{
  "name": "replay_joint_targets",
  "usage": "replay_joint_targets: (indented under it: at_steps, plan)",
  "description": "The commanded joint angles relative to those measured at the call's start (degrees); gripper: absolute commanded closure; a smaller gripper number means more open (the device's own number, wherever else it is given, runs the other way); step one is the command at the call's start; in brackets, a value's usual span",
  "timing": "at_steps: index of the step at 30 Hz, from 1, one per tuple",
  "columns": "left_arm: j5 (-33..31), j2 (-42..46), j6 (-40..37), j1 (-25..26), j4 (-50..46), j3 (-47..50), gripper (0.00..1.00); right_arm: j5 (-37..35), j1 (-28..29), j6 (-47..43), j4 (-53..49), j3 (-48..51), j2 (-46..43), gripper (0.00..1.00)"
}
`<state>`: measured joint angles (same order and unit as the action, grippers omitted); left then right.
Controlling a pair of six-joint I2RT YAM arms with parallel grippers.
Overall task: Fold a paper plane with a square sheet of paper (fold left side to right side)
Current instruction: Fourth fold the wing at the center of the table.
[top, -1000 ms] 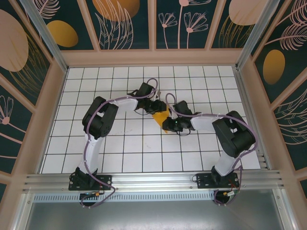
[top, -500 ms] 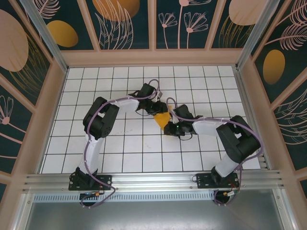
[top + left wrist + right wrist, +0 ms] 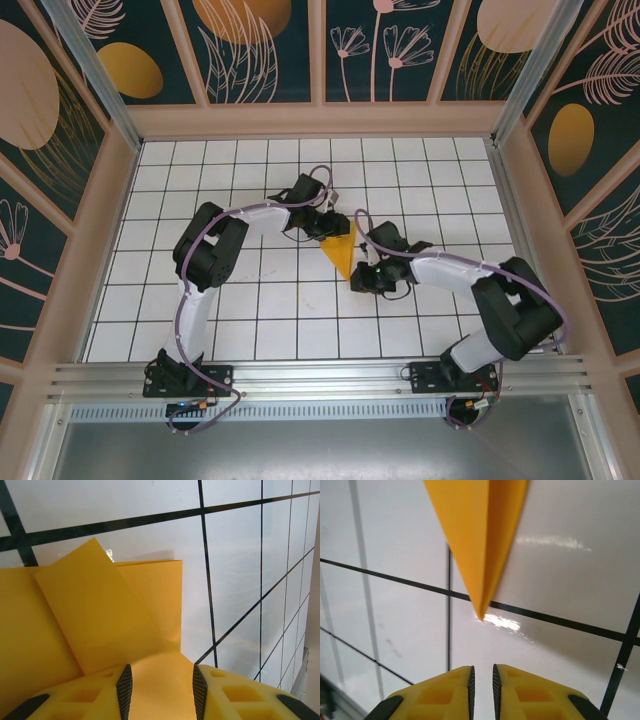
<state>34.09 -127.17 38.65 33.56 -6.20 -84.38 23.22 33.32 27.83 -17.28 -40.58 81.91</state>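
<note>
The square sheet of paper [image 3: 342, 254] lies folded into a narrow orange-yellow wedge in the middle of the white grid table [image 3: 220, 300], its point toward the near edge. My left gripper [image 3: 324, 228] rests on its wide far end. In the left wrist view the folded layers [image 3: 100, 610] run under and between the fingers of the left gripper [image 3: 160, 672], whose jaws stand apart. My right gripper [image 3: 360, 278] sits just past the paper's point. In the right wrist view the tip of the paper [image 3: 481, 555] lies ahead of the right gripper [image 3: 482, 672], whose jaws are nearly together, with nothing between them.
Wooden walls with painted leaf panels [image 3: 320, 60] enclose the table on three sides. An aluminium rail [image 3: 320, 375] carrying both arm bases runs along the near edge. Open grid tiles lie left of and behind the arms.
My right gripper has slid along the paper toward its point and off it, moving nearer and rightward. More of the wedge now shows. The left gripper has stayed put.
</note>
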Motion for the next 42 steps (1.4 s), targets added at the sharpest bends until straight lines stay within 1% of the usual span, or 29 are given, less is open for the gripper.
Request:
replay_joint_targets:
  at_steps: [1,3,5,9,14,19,24,25,26,30,34,37,42]
  plan:
    - [-4.9,-3.2,-0.8,-0.6,-3.8,1.7,0.59,3.5,-0.9,2.6,4.7,-1.1,-1.9,0.79]
    - [-4.8,-3.2,-0.7,-0.6,-3.7,1.8,0.59,4.6,-0.5,3.8,10.2,-2.0,0.6,0.79]
    - [-4.9,-3.1,-0.7,-0.6,-3.8,1.8,0.6,4.5,0.0,4.4,13.4,-3.3,3.8,0.79]
    - [-4.7,-3.0,-0.7,-0.5,-3.8,1.8,0.6,0.9,-0.3,3.9,16.4,-5.2,9.0,0.79]
    - [-4.6,-2.7,-0.8,-0.5,-3.8,1.9,0.6,0.3,-1.0,3.7,14.8,-4.5,14.2,0.79]
    - [-4.1,-1.4,-1.4,-0.6,-4.2,1.1,0.58,-2.2,-1.5,4.2,11.9,-0.3,15.0,0.8]
    - [-3.5,1.7,-2.3,-1.5,-5.3,-1.0,0.55,-2.7,-1.7,4.4,11.6,4.6,15.1,0.94]
    - [-3.1,2.6,-2.4,-2.0,-5.2,-1.3,0.55,-2.9,-3.4,4.3,11.7,5.2,15.2,0.97]
    - [-2.8,3.4,-2.3,-2.2,-5.1,-1.5,0.54,-3.1,-3.5,4.2,11.6,5.6,15.2,0.99]
    - [-1.1,7.8,-2.3,-2.8,-3.6,-1.3,0.51,-4.0,-3.8,3.6,11.5,6.3,16.0,1.0]
    - [0.6,12.8,-0.9,-2.7,0.3,3.0,0.5,-3.5,-3.9,3.1,12.2,6.1,16.8,1.0]
    - [1.6,15.4,-0.3,-2.6,2.7,8.4,0.55,-3.5,-3.9,2.8,12.6,5.8,17.2,1.0]
    - [5.1,16.7,2.0,-0.5,8.4,16.0,0.63,-3.1,-4.0,2.5,12.9,5.3,18.1,1.0]
